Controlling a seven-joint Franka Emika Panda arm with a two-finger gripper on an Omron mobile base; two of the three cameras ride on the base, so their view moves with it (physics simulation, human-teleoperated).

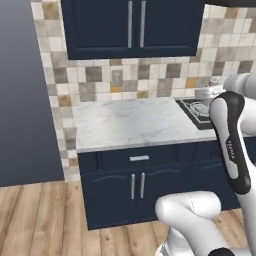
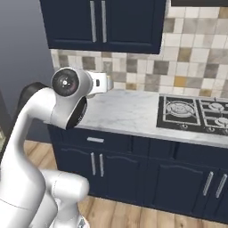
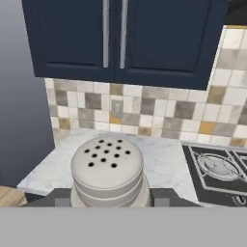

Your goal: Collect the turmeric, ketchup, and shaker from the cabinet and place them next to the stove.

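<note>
In the right base view the white arm rises along the left edge and bends forward at mid-left, its wrist pointing toward the marble counter (image 2: 129, 109). At the bottom centre of the hand view the gripper (image 3: 110, 198) is clamped on the shaker (image 3: 107, 166), with the closed cabinet (image 3: 120, 36) across the top and the stove (image 3: 217, 171) at lower right. Small dark lettering on the forearm (image 1: 230, 149), right of the left base view, is too small to read.

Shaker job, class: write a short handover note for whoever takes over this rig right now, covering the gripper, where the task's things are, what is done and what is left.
Gripper: shut on the shaker, held up in front of the closed cabinet.
Stove: at the right end of the marble counter.
Done: shaker picked up.
Left: set the shaker down next to the stove. Turmeric and ketchup: cannot tell where they are; check the cabinet and the counter by the stove.
</note>
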